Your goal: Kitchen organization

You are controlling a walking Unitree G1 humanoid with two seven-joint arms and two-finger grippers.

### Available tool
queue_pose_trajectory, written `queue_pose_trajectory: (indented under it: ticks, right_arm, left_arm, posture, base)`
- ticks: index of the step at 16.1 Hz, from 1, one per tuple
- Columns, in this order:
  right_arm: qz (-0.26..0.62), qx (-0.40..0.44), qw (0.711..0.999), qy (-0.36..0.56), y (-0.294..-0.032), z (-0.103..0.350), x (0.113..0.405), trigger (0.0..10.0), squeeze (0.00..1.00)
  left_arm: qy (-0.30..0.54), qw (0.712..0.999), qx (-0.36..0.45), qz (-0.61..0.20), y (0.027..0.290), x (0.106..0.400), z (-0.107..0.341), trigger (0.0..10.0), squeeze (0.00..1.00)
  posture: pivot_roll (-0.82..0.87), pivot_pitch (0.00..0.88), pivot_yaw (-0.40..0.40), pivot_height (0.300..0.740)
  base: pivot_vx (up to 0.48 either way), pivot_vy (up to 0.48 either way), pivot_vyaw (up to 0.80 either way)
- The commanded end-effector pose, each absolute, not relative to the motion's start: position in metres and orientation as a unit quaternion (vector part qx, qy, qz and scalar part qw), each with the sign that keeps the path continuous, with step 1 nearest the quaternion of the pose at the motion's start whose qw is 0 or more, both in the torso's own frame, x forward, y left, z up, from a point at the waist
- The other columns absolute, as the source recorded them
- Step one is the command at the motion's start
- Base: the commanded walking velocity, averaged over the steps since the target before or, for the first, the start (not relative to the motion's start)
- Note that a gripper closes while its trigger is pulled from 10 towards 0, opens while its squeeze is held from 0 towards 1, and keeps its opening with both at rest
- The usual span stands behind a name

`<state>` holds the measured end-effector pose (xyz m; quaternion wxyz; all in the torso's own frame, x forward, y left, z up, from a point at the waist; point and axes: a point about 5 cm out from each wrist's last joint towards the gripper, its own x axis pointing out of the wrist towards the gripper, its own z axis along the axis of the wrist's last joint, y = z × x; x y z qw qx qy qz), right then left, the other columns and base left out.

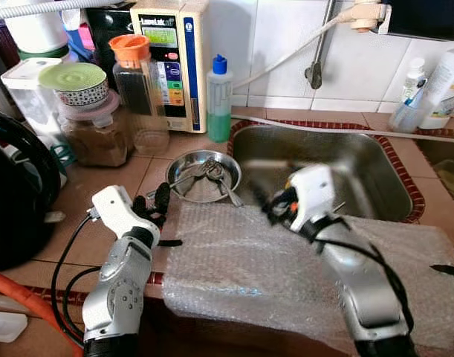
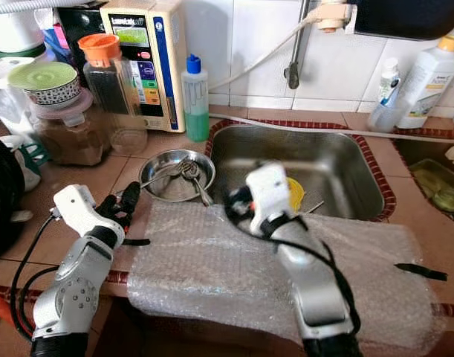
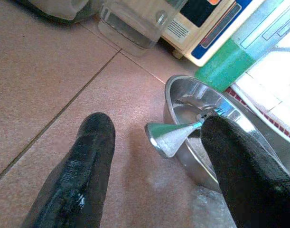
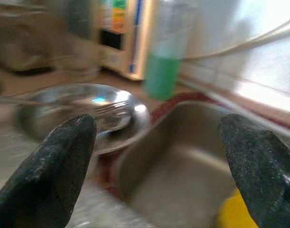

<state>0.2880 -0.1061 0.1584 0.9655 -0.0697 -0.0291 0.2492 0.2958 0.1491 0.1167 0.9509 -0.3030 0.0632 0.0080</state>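
A small steel bowl (image 1: 188, 165) stands on the tiled counter just left of the sink (image 1: 364, 186), with several pieces of steel cutlery (image 1: 221, 178) in it. One long handle (image 3: 169, 137) sticks out over the bowl's left rim. My left gripper (image 1: 154, 204) is at that handle's end, open, with the flared tip between its fingers (image 3: 83, 175); whether it touches is unclear. Open too, my right gripper (image 1: 265, 206) hovers over the sink's front left corner, pointing at the bowl (image 4: 64, 102).
Bubble wrap (image 1: 241, 260) covers the counter's front edge under my right arm. Behind the bowl stand a green soap bottle (image 1: 219, 100), a clear jar (image 1: 141, 97), a spice jar (image 1: 96, 134) and a white appliance (image 1: 174, 59). A yellow object (image 2: 294, 193) lies in the sink.
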Motion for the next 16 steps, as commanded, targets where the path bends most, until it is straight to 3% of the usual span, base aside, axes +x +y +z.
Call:
queue_pose_trajectory:
  ticks: [1,16]
  right_arm:
    - [0.277,-0.063,0.958,-0.026,-0.100,0.162,0.283,10.0,0.00]
    - [0.328,-0.056,0.943,0.032,-0.095,0.150,0.271,10.0,0.00]
  left_arm:
    - [0.072,0.941,-0.329,0.005,0.138,0.294,0.115,0.0,0.00]
    - [0.067,0.927,-0.368,0.023,0.144,0.297,0.120,0.0,0.00]
  posture:
    - [-0.26,0.020,0.058,0.740]
    - [-0.27,0.020,0.063,0.740]
  base:
    - [0.000,0.000,0.00]
    - [0.000,0.000,0.00]
